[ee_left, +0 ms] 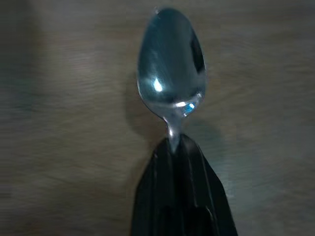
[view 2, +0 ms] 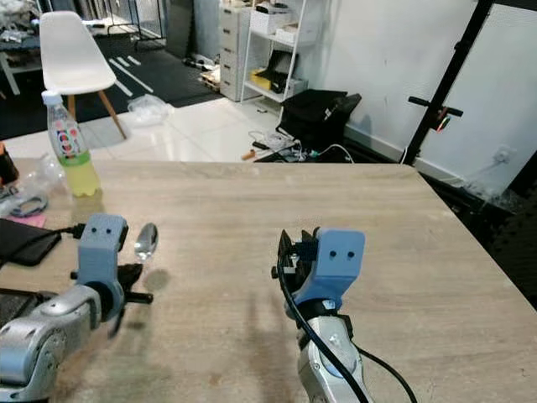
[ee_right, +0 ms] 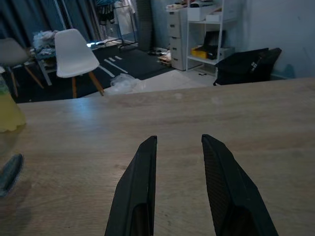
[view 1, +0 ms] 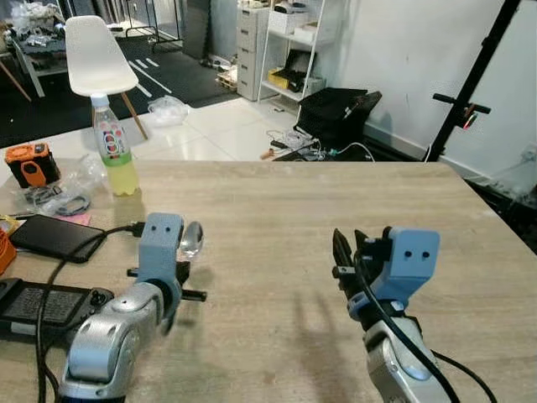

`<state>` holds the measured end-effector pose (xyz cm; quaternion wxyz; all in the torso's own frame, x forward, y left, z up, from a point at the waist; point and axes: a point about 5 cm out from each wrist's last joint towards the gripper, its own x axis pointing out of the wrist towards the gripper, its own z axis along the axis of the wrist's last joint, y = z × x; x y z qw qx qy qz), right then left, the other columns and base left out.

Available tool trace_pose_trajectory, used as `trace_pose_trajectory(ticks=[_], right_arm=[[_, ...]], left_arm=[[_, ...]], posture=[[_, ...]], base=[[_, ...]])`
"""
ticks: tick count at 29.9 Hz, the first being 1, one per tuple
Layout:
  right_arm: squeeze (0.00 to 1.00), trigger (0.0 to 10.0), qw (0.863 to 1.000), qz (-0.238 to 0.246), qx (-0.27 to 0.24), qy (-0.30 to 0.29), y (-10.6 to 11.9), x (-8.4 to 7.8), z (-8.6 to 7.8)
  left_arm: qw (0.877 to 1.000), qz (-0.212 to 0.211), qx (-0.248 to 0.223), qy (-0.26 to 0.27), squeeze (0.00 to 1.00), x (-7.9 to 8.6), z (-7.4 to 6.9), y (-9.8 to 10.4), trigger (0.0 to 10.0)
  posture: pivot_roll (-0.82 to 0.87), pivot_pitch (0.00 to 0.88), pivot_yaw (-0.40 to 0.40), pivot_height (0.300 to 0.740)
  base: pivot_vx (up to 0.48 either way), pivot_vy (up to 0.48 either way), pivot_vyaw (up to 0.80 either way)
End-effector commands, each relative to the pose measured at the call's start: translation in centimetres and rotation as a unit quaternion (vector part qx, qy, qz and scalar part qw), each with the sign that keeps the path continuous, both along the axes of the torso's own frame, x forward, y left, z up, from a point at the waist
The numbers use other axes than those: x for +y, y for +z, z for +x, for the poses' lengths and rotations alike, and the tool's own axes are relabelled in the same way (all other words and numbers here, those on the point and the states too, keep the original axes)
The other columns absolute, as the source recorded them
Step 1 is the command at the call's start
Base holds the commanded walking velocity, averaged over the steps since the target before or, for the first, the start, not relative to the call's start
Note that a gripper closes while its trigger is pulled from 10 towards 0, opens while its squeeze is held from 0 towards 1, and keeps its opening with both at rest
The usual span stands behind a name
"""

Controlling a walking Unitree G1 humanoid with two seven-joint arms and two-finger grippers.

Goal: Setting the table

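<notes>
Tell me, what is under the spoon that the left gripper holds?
Under the spoon is bare wooden table with the spoon's shadow. The left gripper covers the handle.

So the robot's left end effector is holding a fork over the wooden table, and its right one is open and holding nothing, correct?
Not a fork: the left end effector is shut on a spoon, whose rounded bowl is plain in the left wrist view. The rest holds: it is over the wooden table, and the right end effector is open and holds nothing.

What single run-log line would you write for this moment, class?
left gripper: shut on shiny metal spoon, above wooden table | right gripper: open, empty, over table | stage: spoon not yet placed
</notes>
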<state>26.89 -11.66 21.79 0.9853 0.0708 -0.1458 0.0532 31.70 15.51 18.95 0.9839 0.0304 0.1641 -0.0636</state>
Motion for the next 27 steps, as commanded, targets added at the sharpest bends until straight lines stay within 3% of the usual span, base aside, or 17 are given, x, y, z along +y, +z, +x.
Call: trace_pose_trajectory(ticks=[1,5,7,9,14,16,21,23,25,27], right_arm=[[0.00,10.0,1.000,-0.001,0.001,0.008,0.1,0.1,-0.1],[0.00,10.0,1.000,-0.005,-0.006,0.026,0.4,0.6,0.2],[0.00,10.0,0.999,-0.010,-0.013,0.041,0.8,1.0,0.5],[0.00,10.0,0.999,-0.010,-0.013,0.041,0.8,1.0,0.5],[0.00,10.0,0.999,-0.011,-0.017,0.044,1.0,1.3,0.7],[0.00,10.0,0.999,-0.011,-0.016,0.043,1.0,1.2,0.8],[0.00,10.0,1.000,-0.011,-0.007,0.019,0.5,0.3,0.8],[0.00,10.0,1.000,-0.014,0.010,-0.004,-0.2,-1.2,0.9],[0.00,10.0,0.998,-0.009,0.042,0.044,-0.8,-2.3,0.6],[0.00,10.0,0.994,-0.054,0.047,0.088,-0.8,-3.4,-0.4]], left_arm=[[1.000,0.000,0.013,-0.011,0.00,-0.8,0.3,-0.4,10.0],[0.999,-0.015,0.013,-0.024,0.00,-2.4,1.2,-0.1,10.0],[0.998,-0.048,0.015,-0.039,0.00,-3.9,1.9,0.4,10.0],[0.998,-0.048,0.015,-0.039,0.00,-3.9,1.9,0.4,10.0],[0.995,-0.073,0.014,-0.067,0.00,-6.7,2.5,1.2,10.0],[0.995,-0.075,0.019,-0.070,0.00,-7.1,2.5,1.1,10.0],[0.994,-0.068,0.034,-0.076,0.00,-8.2,2.4,0.4,10.0],[0.995,-0.052,0.036,-0.083,0.00,-8.7,2.2,0.1,10.0],[0.994,-0.036,0.033,-0.096,0.00,-9.2,1.9,-0.2,10.0],[0.994,-0.025,0.030,-0.098,0.00,-9.2,1.9,-0.4,10.0]], posture=[[0.09,0.118,0.016,0.740],[0.08,0.135,0.015,0.740],[0.08,0.138,0.022,0.740],[0.08,0.138,0.022,0.740],[0.08,0.137,0.029,0.740],[0.08,0.139,0.032,0.740],[0.07,0.143,0.040,0.740],[0.08,0.148,0.049,0.740],[0.08,0.148,0.050,0.740],[0.07,0.147,0.055,0.740]], base=[[0.000,0.000,0.00],[0.000,0.000,0.00],[0.000,0.000,0.00],[0.000,0.000,0.00],[0.000,0.000,0.00],[0.000,0.000,0.00],[0.000,0.000,0.00],[0.000,0.000,0.00],[0.000,0.000,0.00],[0.000,0.000,0.00]])
